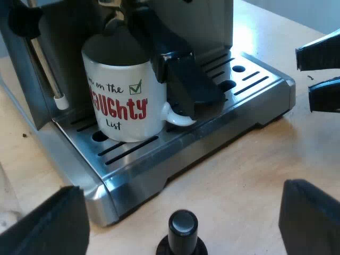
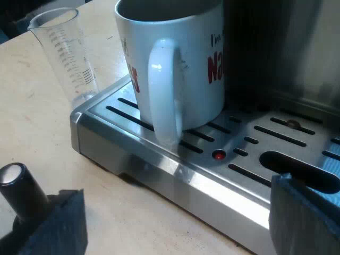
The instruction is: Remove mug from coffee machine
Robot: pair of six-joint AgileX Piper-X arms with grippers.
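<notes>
Your right gripper (image 2: 178, 212) is spread wide and sits low, about level with the outer edge of the drip tray (image 2: 159, 167), facing the mug's handle (image 2: 162, 90) almost square on. Driven in at this height, its fingers would likely strike the tray's rim rather than straddle the handle, so it probably needs lifting first. The mug (image 2: 175, 58) stands on the tray near the corner beside the measuring glass (image 2: 64, 53), tucked under the front of the espresso machine (image 1: 212, 21). A dark handle (image 1: 183, 79) juts out just above the mug's handle, so a straight upward pull could knock the mug into it, and any tilt could spill whatever may be inside. The tamper (image 2: 18, 186) with the black knob stands on the surface (image 2: 42, 122) close to one finger, where a sideways sweep could topple it. Your left gripper (image 1: 180, 194) is likewise spread. It hangs over the surface off the tray's corner, above the tamper, angled down toward the mug.
</notes>
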